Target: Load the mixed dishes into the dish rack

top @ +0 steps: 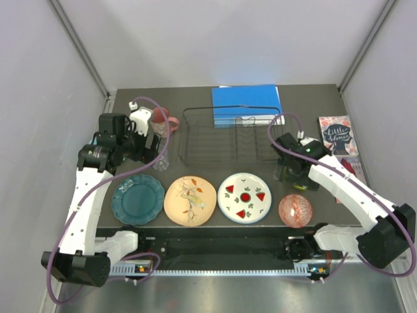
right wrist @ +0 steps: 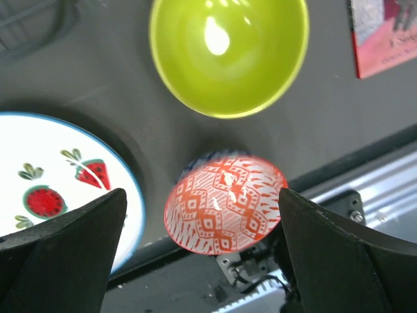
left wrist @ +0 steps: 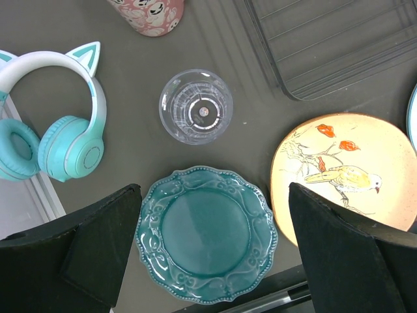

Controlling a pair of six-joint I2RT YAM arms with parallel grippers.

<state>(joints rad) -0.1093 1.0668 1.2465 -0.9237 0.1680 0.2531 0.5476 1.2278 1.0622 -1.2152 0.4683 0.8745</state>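
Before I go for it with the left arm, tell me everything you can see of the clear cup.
The clear cup is see-through, glass or plastic by its look, with ribbed walls and a round base ring showing through. It stands upright, mouth up, on the dark table and looks empty. Around it, all apart from it, are the pink mug, the teal cat-ear headphones, the teal scalloped plate and a corner of the dish rack. Nothing but the table touches it.

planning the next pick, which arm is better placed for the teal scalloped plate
Left. The left gripper is open with the teal scalloped plate framed between its fingers; the right gripper faces the red patterned bowl and yellow-green bowl, at the row's other end.
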